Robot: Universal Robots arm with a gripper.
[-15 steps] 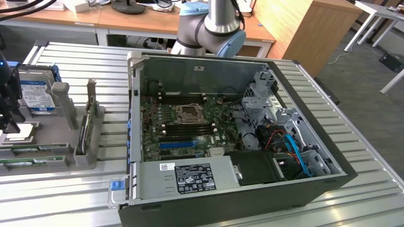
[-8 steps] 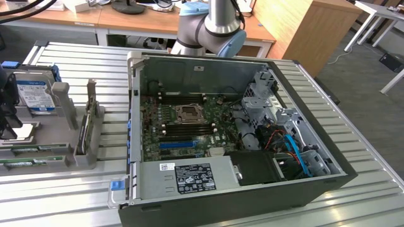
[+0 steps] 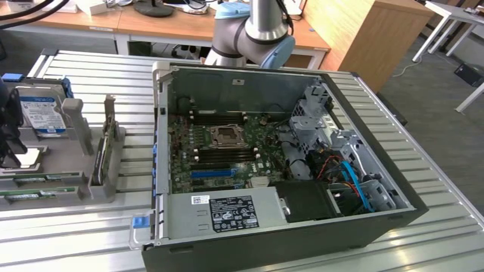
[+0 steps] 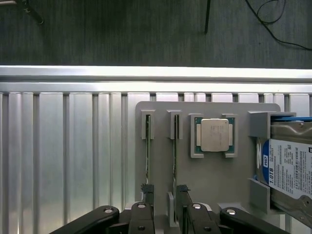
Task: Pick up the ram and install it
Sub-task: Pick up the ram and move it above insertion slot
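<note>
Two ram sticks stand on edge in slots of a grey holder. They are thin green boards, seen edge-on in the wrist view. In the exterior view they show as green strips at the left edge. My gripper hangs just above the near ends of the sticks, open and holding nothing. One fingertip lies over the first stick, the other just beyond the second. In the exterior view the gripper is a black shape over the holder.
The holder also carries a CPU and a blue-labelled hard drive. The open computer case stands mid-table with its motherboard exposed. A graphics card stands upright beside the case. The table is slatted metal.
</note>
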